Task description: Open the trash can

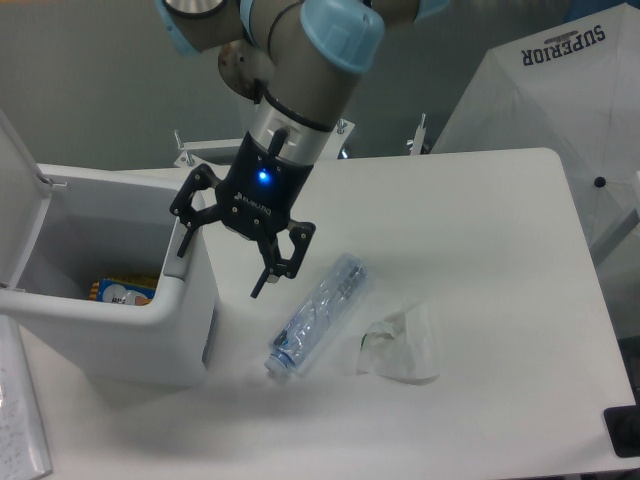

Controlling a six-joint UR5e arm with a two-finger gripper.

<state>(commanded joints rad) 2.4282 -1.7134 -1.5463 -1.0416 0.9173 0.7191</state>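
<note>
The trash can [150, 330] is a large white boxy bin at the left of the table. Its lid [20, 215] stands raised at the far left, and the inside shows, with a colourful packet [125, 290] at the bottom. My gripper [222, 268] hangs just right of the bin's right rim, fingers spread wide and empty. One finger [186, 240] is by the rim's corner; I cannot tell if it touches. The other finger [263, 283] hangs over the table.
A clear plastic bottle [318, 315] lies on its side on the white table [480, 220], right of the gripper. A crumpled clear plastic bag [400, 342] lies beside it. A white umbrella [560, 110] stands beyond the table's far right edge.
</note>
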